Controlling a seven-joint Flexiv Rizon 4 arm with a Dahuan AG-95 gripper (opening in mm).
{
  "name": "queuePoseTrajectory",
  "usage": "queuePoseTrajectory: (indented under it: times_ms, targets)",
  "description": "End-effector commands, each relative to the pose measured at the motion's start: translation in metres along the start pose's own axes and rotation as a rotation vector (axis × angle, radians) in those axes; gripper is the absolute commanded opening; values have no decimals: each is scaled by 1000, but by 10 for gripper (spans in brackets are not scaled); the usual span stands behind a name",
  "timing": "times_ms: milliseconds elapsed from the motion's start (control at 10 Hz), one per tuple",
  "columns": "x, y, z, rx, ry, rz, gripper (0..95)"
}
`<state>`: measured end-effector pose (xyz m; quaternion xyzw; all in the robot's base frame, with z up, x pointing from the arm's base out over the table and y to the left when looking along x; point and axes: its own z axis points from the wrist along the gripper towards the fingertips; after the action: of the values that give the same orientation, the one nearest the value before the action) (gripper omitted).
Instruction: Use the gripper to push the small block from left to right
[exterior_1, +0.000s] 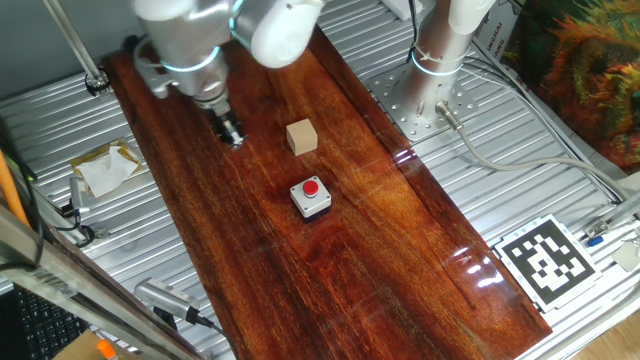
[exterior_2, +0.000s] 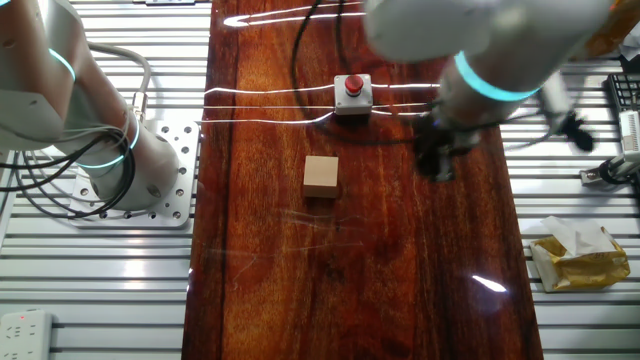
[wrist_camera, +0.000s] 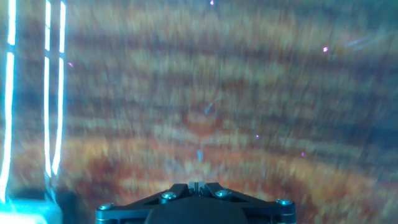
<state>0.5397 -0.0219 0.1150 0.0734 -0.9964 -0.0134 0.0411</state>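
The small block (exterior_1: 301, 137) is a plain light-tan wooden cube on the dark wooden board; it also shows in the other fixed view (exterior_2: 321, 176). My gripper (exterior_1: 232, 134) is a narrow black tip hanging from the silver-grey arm, low over the board to the left of the block, with a gap of bare wood between them. In the other fixed view the gripper (exterior_2: 441, 168) is to the right of the block. In the hand view the gripper (wrist_camera: 198, 185) has its fingers pressed together, shut and empty, over blurred wood; the block is out of that view.
A grey box with a red button (exterior_1: 311, 197) stands on the board near the block, also in the other fixed view (exterior_2: 352, 93). A fixed white-and-silver post (exterior_1: 440, 45) stands off the board. Crumpled paper (exterior_1: 108, 170) and a marker tag (exterior_1: 546, 260) lie on the metal table.
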Motion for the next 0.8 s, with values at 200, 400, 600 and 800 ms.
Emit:
queuePoseTrajectory:
  times_ms: [200, 400, 600, 800]
  targets:
    - [6, 9, -27, 48, -49, -24, 0]
    - [11, 14, -37, 60, -69, -19, 0]
    - [12, 15, -39, 77, -101, -20, 0]
    - [12, 15, -39, 70, -108, 19, 0]
